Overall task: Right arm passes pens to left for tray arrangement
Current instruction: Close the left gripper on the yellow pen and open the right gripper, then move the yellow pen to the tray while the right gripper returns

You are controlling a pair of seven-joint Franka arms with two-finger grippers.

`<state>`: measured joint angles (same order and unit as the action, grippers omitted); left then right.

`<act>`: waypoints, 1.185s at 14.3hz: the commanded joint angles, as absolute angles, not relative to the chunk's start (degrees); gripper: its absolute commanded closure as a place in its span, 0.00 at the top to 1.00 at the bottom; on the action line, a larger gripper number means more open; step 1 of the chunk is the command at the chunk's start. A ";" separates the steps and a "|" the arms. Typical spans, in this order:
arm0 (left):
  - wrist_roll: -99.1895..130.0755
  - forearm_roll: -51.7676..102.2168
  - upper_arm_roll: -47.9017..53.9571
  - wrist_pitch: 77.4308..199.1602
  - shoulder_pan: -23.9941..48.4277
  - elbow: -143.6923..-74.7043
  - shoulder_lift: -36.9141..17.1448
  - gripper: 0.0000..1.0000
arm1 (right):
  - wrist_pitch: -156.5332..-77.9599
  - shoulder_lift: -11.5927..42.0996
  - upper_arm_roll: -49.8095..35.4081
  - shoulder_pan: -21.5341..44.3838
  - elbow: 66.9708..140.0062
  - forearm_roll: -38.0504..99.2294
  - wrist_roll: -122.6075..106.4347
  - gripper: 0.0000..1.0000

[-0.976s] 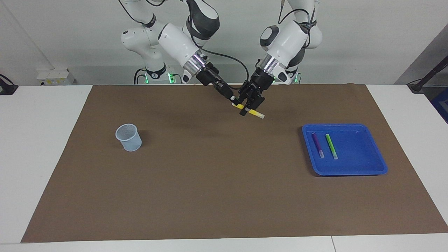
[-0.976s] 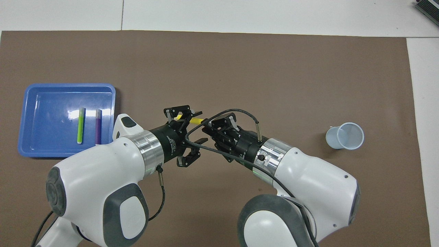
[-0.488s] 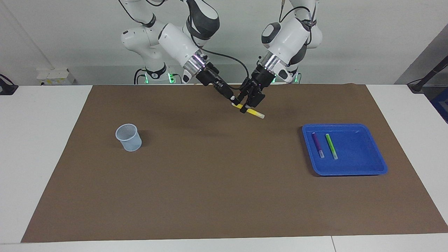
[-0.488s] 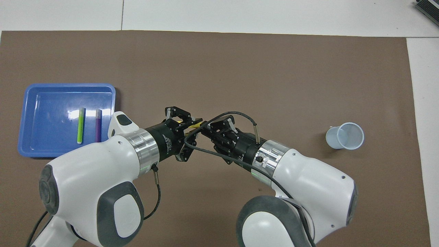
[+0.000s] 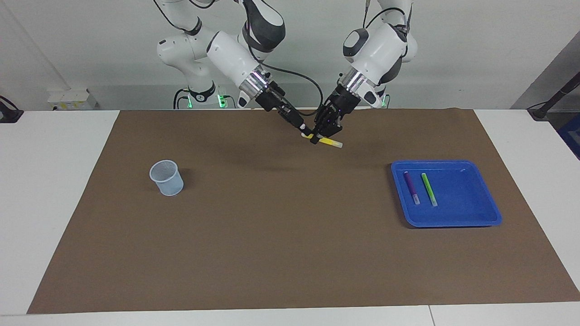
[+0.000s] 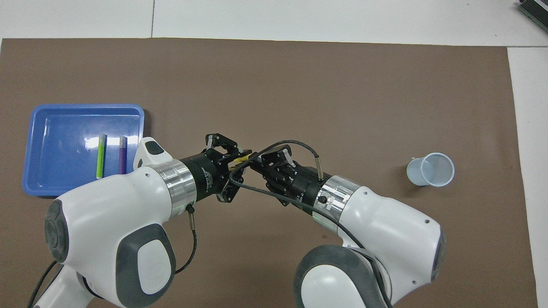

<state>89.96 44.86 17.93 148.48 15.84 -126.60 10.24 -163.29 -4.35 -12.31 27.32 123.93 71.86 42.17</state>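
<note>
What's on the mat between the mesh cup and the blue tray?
Nothing: in the facing view only bare brown mat lies between mesh cup and blue tray. Both grippers hold the yellow pen up in the air.

A robotics lab, by the look of it. Two white robot arms (image 5: 226, 45) are mounted at twelve o'clock of a white counter (image 5: 54, 181) covered by a brown mat (image 5: 272, 235). Bare grey walls (image 5: 476, 54) and trailing cables (image 5: 299, 79) surround them.

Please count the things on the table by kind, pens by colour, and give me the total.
Purple pen: 1, in the tray
Green pen: 1, in the tray
Yellow pen: 1, held in the air by both the right gripper and the left gripper
Blue tray: 1
Mesh cup: 1
Total: 5 things, 3 of them pens
</note>
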 commanded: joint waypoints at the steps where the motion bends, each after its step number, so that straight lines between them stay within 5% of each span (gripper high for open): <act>1: 88.33 45.09 18.11 144.84 15.56 -127.27 11.60 0.00 | -163.83 -4.92 -12.39 26.81 123.31 73.48 42.19 1.00; 8: 74.56 45.09 18.02 133.18 9.07 -126.30 12.39 0.00 | -156.73 -5.36 -11.95 24.54 123.40 68.58 38.59 1.00; 17: 39.96 26.22 18.02 105.94 -4.81 -121.83 13.27 0.00 | -116.66 -6.76 -11.87 9.95 118.83 31.23 17.87 1.00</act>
